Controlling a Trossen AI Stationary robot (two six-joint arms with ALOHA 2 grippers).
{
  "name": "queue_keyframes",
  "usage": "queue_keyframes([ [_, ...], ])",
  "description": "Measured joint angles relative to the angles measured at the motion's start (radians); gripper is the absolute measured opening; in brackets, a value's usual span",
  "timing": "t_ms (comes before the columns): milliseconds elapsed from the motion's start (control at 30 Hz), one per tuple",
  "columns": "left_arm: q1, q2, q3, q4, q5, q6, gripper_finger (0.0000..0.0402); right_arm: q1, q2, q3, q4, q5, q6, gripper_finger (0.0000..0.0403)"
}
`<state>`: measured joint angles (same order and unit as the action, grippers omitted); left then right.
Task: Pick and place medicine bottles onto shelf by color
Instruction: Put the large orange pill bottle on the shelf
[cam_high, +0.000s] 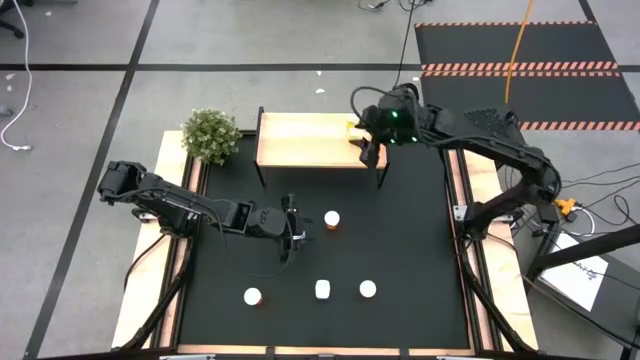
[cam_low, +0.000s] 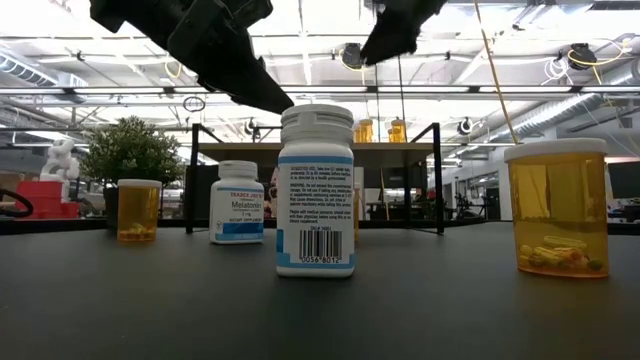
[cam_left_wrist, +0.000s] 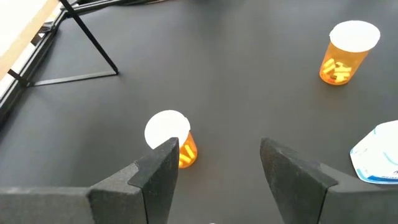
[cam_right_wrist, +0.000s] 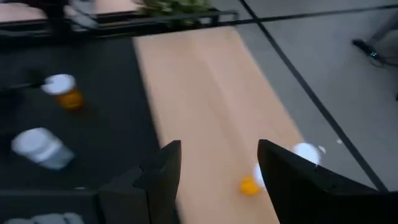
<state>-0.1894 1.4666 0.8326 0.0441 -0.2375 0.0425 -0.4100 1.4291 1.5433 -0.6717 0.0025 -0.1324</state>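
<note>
On the black table (cam_high: 400, 240), the left gripper (cam_left_wrist: 214, 165) hangs open just above an orange bottle (cam_left_wrist: 171, 138). It looks ready to drop and close. The right gripper (cam_right_wrist: 214, 165), open and empty, hovers over the shelf (cam_high: 300, 140).

Open right claw (cam_right_wrist: 214, 171) over light-wood shelf (cam_right_wrist: 199, 93), small orange bottle (cam_right_wrist: 250, 185) between its fingers

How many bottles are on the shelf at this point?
2. One orange bottle and a second orange bottle stand side by side at the shelf's right end, beneath the right gripper. The gripper covers that end from above, so more may be hidden.
</note>
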Motion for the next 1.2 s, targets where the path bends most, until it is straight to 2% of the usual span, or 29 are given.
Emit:
queue_keyframes([
  [133, -0.001, 0.000, 0.005, 0.011, -0.039, -0.009, 0.0227, 0.091, -0.064, -0.040, -0.016, 0.000, 0.036, 0.0208],
  [300, -0.014, 0.000, 0.005, 0.005, -0.056, -0.010, 0.0227, 0.196, -0.166, -0.199, 0.054, 0.002, 0.093, 0.0208],
  [533, -0.041, 0.000, 0.005, 0.005, -0.056, -0.007, 0.0228, 0.314, -0.306, -0.469, 0.233, 0.106, 0.145, 0.0208],
  [733, -0.038, 0.000, 0.015, 0.007, -0.056, -0.008, 0.0228, 0.366, -0.397, -0.669, 0.419, 0.105, 0.131, 0.0208],
  [867, -0.028, 0.000, 0.048, -0.022, -0.050, -0.012, 0.0239, 0.369, -0.438, -0.717, 0.439, 0.104, 0.097, 0.0208],
  [1200, -0.011, 0.000, 0.077, -0.141, -0.061, -0.050, 0.0324, 0.382, -0.489, -0.726, 0.434, 0.102, 0.124, 0.0208],
])
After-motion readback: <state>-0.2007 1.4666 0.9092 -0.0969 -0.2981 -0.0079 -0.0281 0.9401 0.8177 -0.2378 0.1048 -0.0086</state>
